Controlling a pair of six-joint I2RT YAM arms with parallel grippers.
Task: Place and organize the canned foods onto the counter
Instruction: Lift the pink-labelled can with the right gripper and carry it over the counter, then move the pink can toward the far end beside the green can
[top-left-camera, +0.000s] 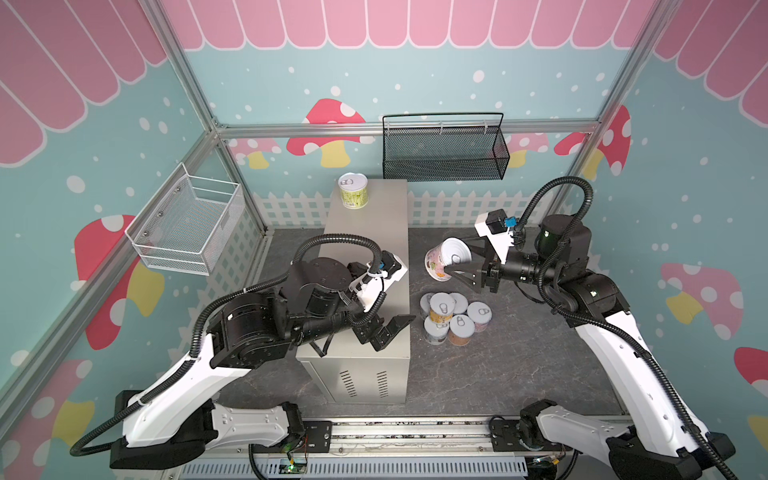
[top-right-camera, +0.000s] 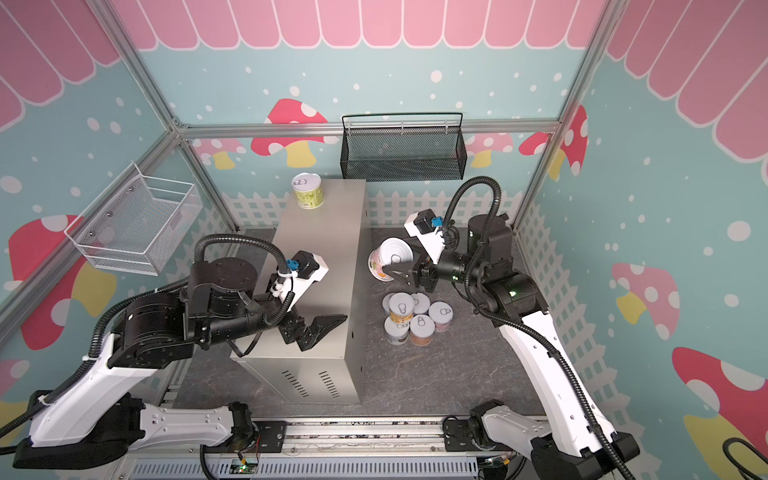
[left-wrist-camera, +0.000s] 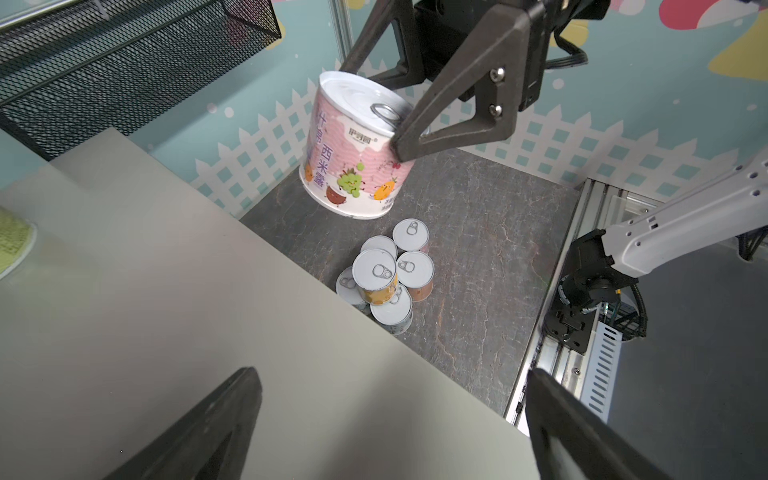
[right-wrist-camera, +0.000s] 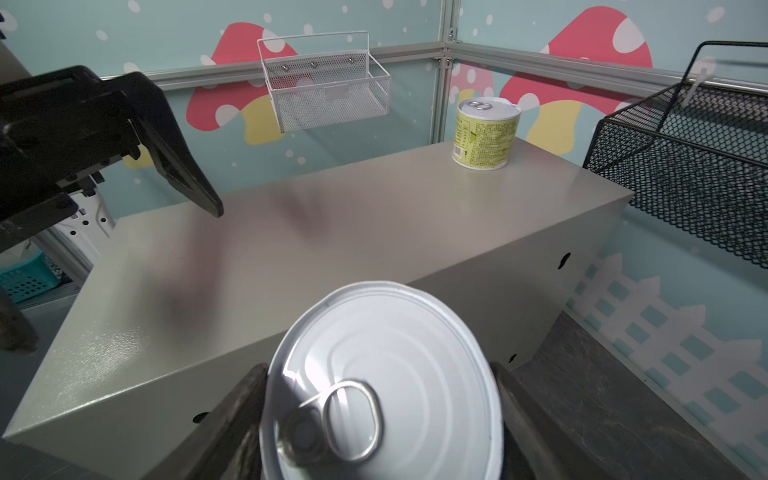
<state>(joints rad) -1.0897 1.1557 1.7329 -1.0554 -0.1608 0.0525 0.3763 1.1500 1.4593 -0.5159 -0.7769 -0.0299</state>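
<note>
While the right gripper (top-left-camera: 457, 260) pinches it, the pink-labelled round tin can (top-left-camera: 434, 264) tilts.
Spread left gripper (top-left-camera: 395, 333) at its seven o'clock.

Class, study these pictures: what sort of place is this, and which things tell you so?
Probably a robot test booth dressed as a toy shop: painted mushroom walls in a metal frame, a black mesh basket hung up, and cans beside a grey box counter.

Right gripper (top-left-camera: 457, 261) holds a tilted pink can (top-left-camera: 434, 266) beside the counter (top-left-camera: 365, 232) bearing 1 green can (top-left-camera: 354, 196).
</note>
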